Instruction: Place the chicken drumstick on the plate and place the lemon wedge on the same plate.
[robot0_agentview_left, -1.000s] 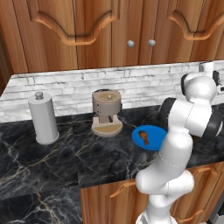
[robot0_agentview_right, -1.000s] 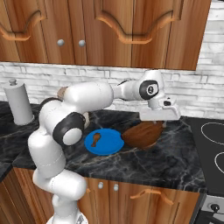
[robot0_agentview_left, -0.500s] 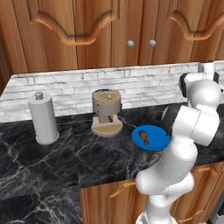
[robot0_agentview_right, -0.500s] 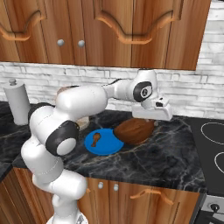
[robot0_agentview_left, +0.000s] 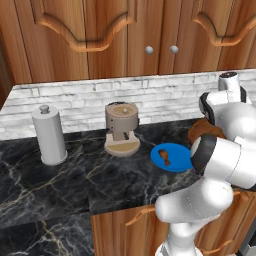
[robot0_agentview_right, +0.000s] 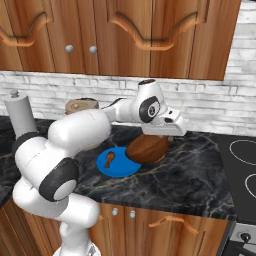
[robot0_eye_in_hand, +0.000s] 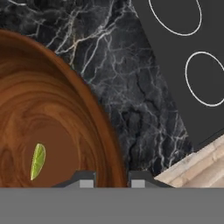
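- The jaws (robot0_eye_in_hand: 112, 178) hold the wooden bowl's (robot0_eye_in_hand: 65, 113) rim.
- The lemon wedge (robot0_eye_in_hand: 38, 161) lies inside the bowl, left of the jaws.
- The chicken drumstick (robot0_agentview_left: 163, 157) rests on the blue plate (robot0_agentview_left: 179, 162), beside the bowl.

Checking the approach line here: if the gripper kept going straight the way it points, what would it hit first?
Probably the counter under the wooden bowl: the gripper already holds the bowl by its rim, with the lemon wedge lying inside, off to one side. Depth is unclear.

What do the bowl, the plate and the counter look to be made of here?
The wooden bowl: polished wood, with swirling brown grain. The plate: plain bright blue and smooth, perhaps plastic or glazed ceramic; the look leaves it open. The counter: dark marble-like stone with white veins.
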